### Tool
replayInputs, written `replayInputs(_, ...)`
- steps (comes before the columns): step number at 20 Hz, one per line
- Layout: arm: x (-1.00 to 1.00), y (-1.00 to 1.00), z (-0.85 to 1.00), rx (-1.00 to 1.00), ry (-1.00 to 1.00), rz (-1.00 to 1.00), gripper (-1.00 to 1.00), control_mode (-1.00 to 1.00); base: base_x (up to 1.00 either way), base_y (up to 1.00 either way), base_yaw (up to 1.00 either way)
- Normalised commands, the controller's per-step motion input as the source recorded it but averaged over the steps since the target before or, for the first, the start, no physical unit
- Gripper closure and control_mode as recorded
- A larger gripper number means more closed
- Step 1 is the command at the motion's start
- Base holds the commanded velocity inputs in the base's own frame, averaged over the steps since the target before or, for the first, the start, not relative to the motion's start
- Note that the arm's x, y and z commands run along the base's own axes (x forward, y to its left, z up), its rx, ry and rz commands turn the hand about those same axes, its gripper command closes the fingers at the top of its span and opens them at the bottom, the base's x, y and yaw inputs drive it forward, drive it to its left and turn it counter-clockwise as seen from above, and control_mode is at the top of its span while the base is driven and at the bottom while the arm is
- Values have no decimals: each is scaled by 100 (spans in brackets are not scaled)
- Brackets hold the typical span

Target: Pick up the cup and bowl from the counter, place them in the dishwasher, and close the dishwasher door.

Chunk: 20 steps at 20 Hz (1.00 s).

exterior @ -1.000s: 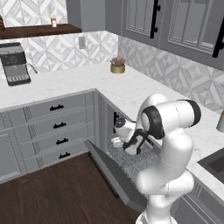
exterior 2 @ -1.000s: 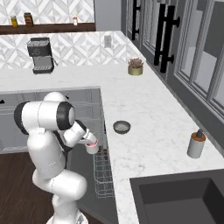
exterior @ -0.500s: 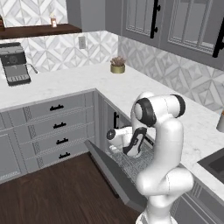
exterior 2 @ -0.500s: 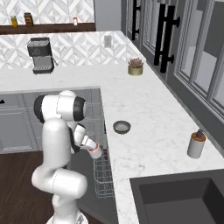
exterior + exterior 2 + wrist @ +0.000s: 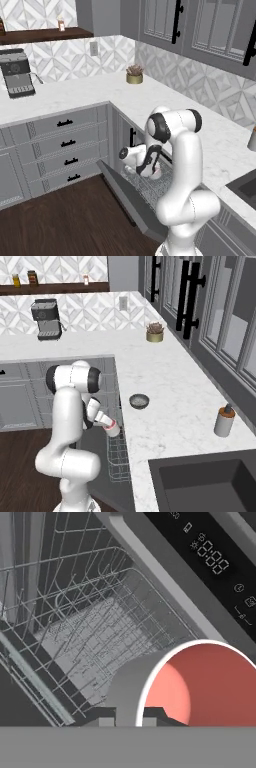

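Gripping cup [image 5: 200, 684], claw [image 5: 109, 426] above dishwasher rack [image 5: 95, 637]

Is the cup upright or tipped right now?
Tipped. The cup lies sideways in the gripper over the wire rack, its coral-red inside facing the hand camera.

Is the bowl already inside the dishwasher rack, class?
No. In the right base view the bowl sits on the white counter, beside the open dishwasher.
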Motion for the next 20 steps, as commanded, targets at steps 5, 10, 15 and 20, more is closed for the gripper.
replayInputs(5, 21, -57, -15, 0, 0, 0, 100, -100, 0, 0, 0)
replayInputs(10, 20, -17, -34, 0, 0, 4, 100, -100, 0, 0, 0)
replayInputs(15, 16, -1, -56, 2, 0, 11, 100, -100, 0, 0, 0)
replayInputs(20, 11, 4, -73, 3, 0, 12, 100, -100, 0, 0, 0)
